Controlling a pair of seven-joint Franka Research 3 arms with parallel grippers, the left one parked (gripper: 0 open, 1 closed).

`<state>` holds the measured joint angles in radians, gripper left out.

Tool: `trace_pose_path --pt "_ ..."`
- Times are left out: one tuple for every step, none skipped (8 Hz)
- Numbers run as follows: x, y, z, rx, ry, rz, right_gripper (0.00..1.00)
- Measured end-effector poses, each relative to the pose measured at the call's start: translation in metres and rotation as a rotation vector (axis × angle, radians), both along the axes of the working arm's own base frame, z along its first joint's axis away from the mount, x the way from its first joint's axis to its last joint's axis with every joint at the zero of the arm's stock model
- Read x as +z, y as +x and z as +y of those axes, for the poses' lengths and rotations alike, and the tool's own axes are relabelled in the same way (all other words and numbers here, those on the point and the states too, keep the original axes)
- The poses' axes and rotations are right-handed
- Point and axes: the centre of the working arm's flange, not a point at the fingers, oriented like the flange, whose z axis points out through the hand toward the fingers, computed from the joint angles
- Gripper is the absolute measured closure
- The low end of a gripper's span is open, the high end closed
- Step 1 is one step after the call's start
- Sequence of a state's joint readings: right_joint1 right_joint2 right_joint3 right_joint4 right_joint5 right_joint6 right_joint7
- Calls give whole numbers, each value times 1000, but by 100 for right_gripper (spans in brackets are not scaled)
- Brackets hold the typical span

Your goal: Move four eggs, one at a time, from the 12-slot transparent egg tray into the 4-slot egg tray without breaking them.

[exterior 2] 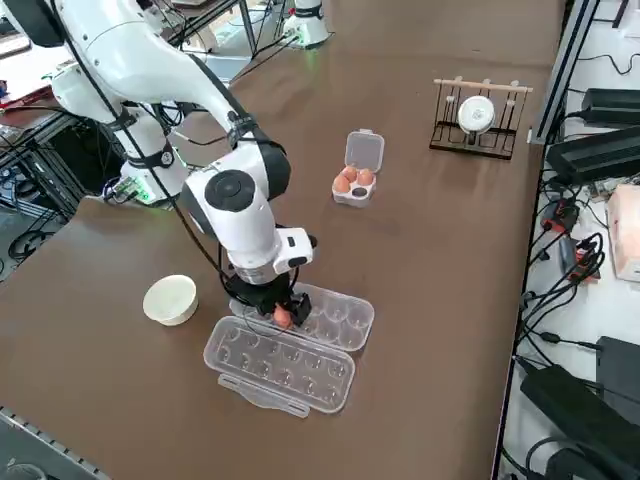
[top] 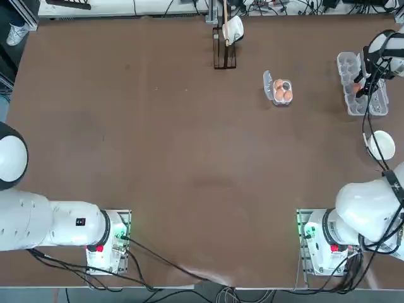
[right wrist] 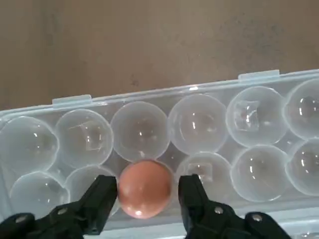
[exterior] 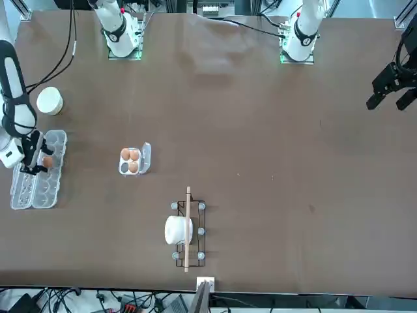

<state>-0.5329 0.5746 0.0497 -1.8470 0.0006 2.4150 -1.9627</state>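
- Across the brown desk (top: 189, 145), a dark wire rack (top: 216, 53) with a white object (top: 233, 29) in it stood at the far edge, and a round white bowl (top: 381, 145) sat at the right.
- Past the far edge lay cables (exterior: 62, 297); at the far left showed a person's shoe (top: 17, 34).
- The open 12-slot transparent egg tray (exterior 2: 285, 365) lay at the far right, beyond the bowl. One egg (right wrist: 144, 189) sat in it, between the fingers (right wrist: 103, 193) of the right hand (right wrist: 148, 186).
- The hand was partly open, its fingers apart on either side of that egg; whether either touched the shell, I could not tell.
- Well to the left lay the 4-slot egg tray (top: 268, 86), holding three eggs (exterior 2: 350, 180), its lid open.
- From overhead, the arm (top: 369, 202) and its cables hid part of the long tray; the wrist view cut off its ends.
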Motion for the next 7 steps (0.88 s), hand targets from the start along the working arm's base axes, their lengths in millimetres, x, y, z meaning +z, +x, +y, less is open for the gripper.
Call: trace_pose_path --pt "0 1 -1 0 0 -1 24" --pt "0 1 -1 1 -1 -2 24" --pt "0 2 -1 1 -1 -2 24" --pt "0 2 -1 1 -1 -2 25" --pt "0 2 -1 1 -1 -2 26" --pt "0 2 -1 1 0 -1 27" --pt "0 2 -1 1 0 -1 27"
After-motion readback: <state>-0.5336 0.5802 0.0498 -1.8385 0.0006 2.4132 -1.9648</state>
